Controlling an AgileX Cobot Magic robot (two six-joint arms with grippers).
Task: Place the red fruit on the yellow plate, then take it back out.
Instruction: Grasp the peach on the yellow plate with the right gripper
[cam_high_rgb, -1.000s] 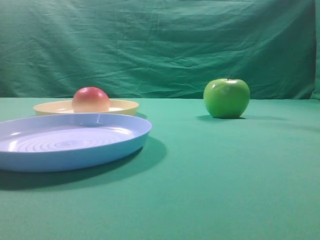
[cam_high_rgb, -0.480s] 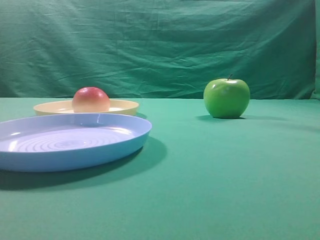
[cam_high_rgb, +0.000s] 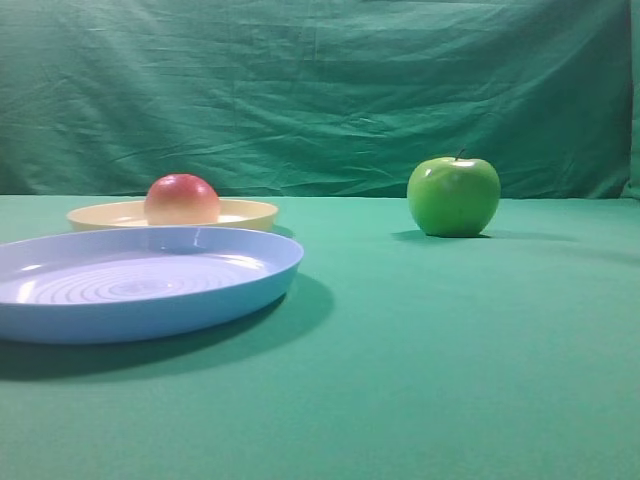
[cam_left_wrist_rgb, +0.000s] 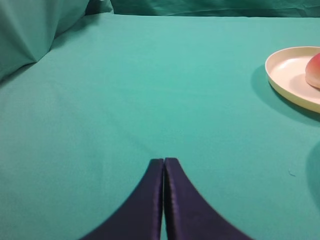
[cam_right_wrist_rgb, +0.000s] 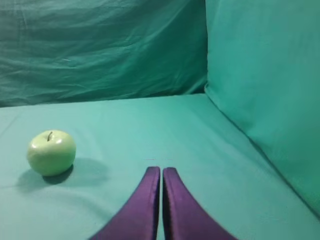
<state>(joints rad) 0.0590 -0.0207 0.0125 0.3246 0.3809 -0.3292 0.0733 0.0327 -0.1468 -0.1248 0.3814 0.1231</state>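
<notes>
The red fruit (cam_high_rgb: 182, 199) rests on the yellow plate (cam_high_rgb: 250, 212) at the back left of the table. In the left wrist view the same yellow plate (cam_left_wrist_rgb: 285, 75) shows at the right edge, with the red fruit (cam_left_wrist_rgb: 314, 72) partly cut off by the frame. My left gripper (cam_left_wrist_rgb: 164, 160) is shut and empty, hovering over bare green cloth well left of the plate. My right gripper (cam_right_wrist_rgb: 161, 169) is shut too, holding nothing, over the cloth to the right of the green apple (cam_right_wrist_rgb: 51, 152). Neither gripper appears in the exterior high view.
A large light blue plate (cam_high_rgb: 260, 285) lies in front of the yellow one. The green apple (cam_high_rgb: 453, 196) stands at the back right. Green cloth (cam_right_wrist_rgb: 260, 75) rises as a backdrop behind and at the right side of the table.
</notes>
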